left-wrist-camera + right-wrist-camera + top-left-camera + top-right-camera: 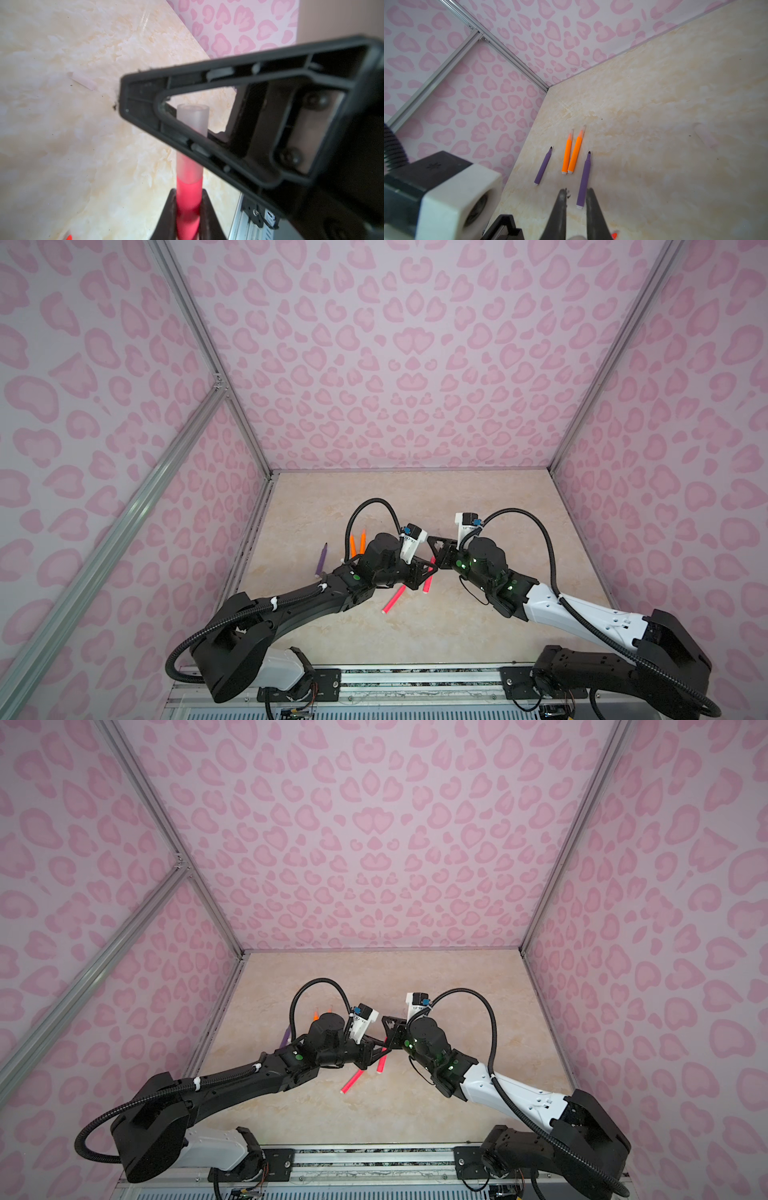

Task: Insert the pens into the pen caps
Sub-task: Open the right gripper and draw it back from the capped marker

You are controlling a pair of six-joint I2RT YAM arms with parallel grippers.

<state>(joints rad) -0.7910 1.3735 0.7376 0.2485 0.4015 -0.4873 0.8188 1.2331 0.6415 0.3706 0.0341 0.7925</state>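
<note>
Marble tabletop [415, 635], pink leopard walls. The left gripper [188, 193] pinches the pink pen [188, 207] mid-table, and the right gripper [576, 192] looks clamped on the clear cap [192, 118], which sits partway over the tip. I'd line the 2 up dead straight and push slowly, without twisting.

Rear of the worktop [478, 497] lay wide open, right side too. Middle was jammed: left gripper [188, 194] clamped on a pink-red pen [188, 185], right gripper [576, 190] on its pen cap [192, 118], tip to tip. Orange pens [576, 153] and purple pens [543, 168] cluttered the stretch toward the left wall [187, 531]; a second pink-red pen [394, 599] poked out beneath the left arm [311, 601].
</note>
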